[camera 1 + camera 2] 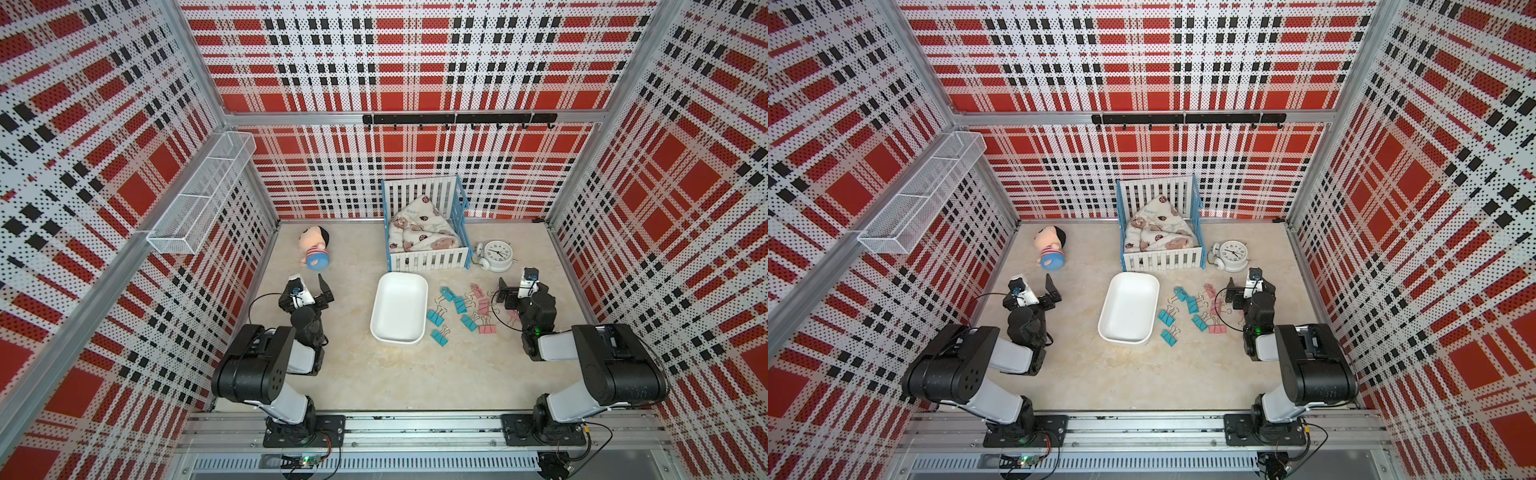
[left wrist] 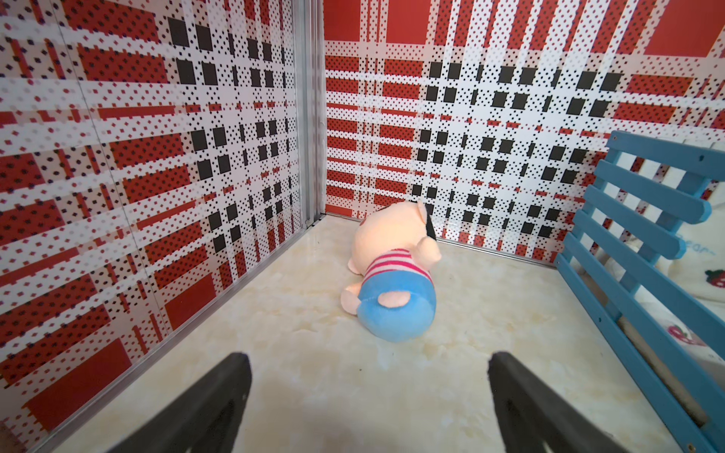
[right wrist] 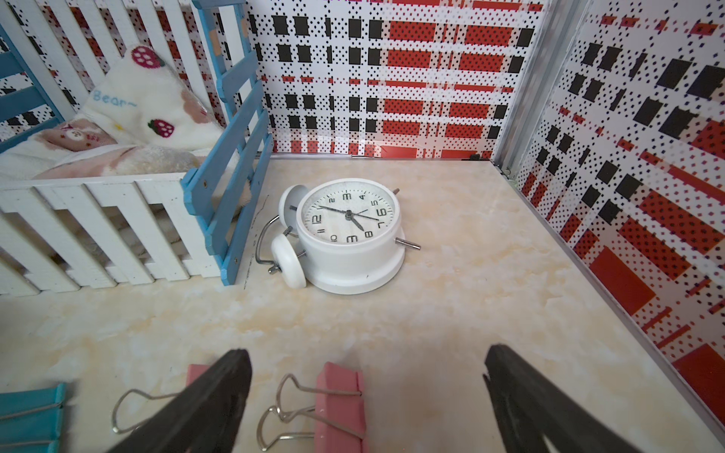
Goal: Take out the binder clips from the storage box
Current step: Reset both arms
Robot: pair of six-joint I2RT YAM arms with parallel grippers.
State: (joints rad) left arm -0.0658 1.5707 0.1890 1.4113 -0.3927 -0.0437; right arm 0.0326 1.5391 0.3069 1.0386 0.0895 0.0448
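Note:
The white storage box [image 1: 399, 307] [image 1: 1128, 307] stands mid-table, and its inside shows bare. Several teal and pink binder clips [image 1: 461, 305] [image 1: 1194, 307] lie scattered on the table just right of it. My right gripper [image 1: 506, 296] [image 1: 1232, 293] [image 3: 367, 355] hovers open at the right edge of that scatter. In the right wrist view a pink clip [image 3: 339, 404] lies on the table between its fingers, untouched, and a teal one [image 3: 31, 412] lies off to the side. My left gripper [image 1: 326, 290] [image 1: 1054, 289] [image 2: 368, 359] is open and empty, left of the box.
A white-and-blue crib [image 1: 428, 257] with a blanket stands behind the box. A white alarm clock [image 1: 496, 253] [image 3: 349, 235] lies to the crib's right. A plush doll [image 1: 315, 249] [image 2: 392, 282] lies at the back left. A wire-mesh basket [image 1: 199, 195] hangs on the left wall.

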